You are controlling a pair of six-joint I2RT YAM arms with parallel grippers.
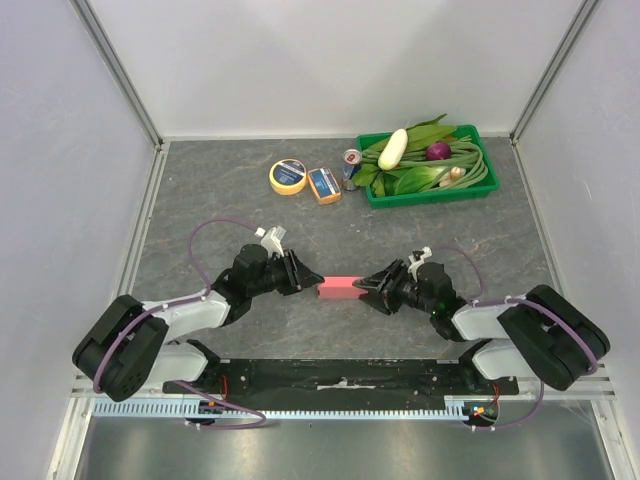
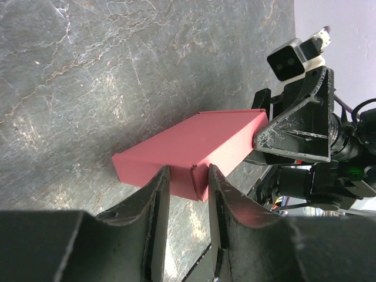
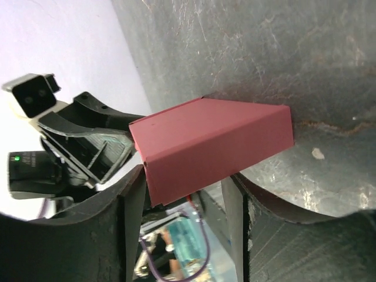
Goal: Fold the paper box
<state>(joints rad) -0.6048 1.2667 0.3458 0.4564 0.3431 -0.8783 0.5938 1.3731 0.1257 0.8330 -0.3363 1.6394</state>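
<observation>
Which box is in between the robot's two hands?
The pink-red paper box, with the left gripper at one end and the right gripper at the other. The small blue-and-orange box sits far back beside the yellow tape roll.

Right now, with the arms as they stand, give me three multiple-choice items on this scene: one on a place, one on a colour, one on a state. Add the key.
1. Where is the paper box?
A. in the far left corner
B. between the two arms' jaws
C. hanging over the near edge

2. What colour is the tray?
A. blue
B. yellow
C. green

3. What state is the paper box in?
A. a flat sheet
B. torn in two
C. folded into a rectangular box

Key: 1 B, the top view shows jaws at each end of it. 2 C, its rim and walls are plainly green. 3 C, both wrist views show upright walls and a flat top.
</observation>
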